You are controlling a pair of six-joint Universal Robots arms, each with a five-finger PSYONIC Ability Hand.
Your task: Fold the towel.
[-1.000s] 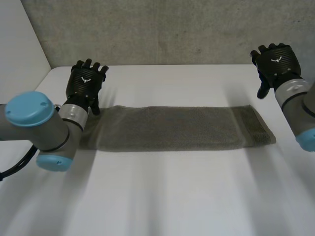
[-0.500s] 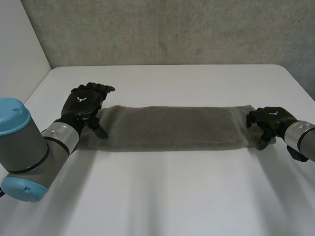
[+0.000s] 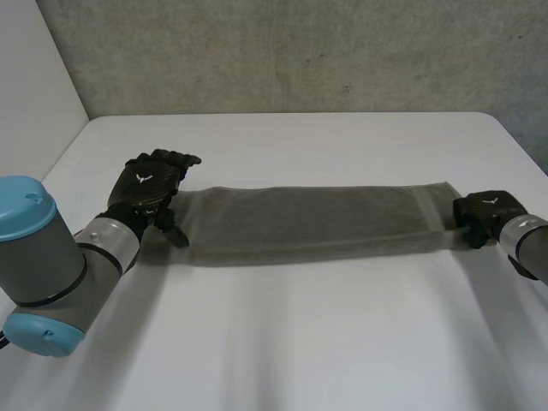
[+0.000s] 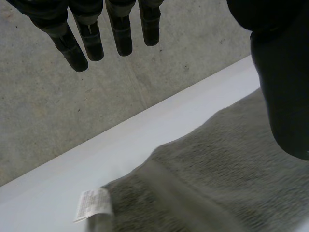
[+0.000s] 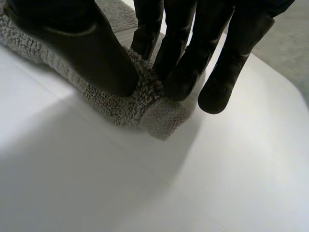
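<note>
While the towel point(image 3: 317, 223) lies as a long narrow strip across the surface point(image 3: 300, 342) with no end-to-end fold yet, the right robot hand point(image 3: 484, 214) pinches its right corner and the left robot hand point(image 3: 150, 184) is spread, holding nothing, at its left end.

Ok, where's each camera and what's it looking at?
Head view: behind, between the arms, looking down at table and towel; left robot hand and right robot hand show.
Left wrist view: on the left wrist, facing the towel's tag end; its straight fingers show.
Right wrist view: on the right wrist, facing the towel corner its fingers pinch.
All share the towel.
</note>
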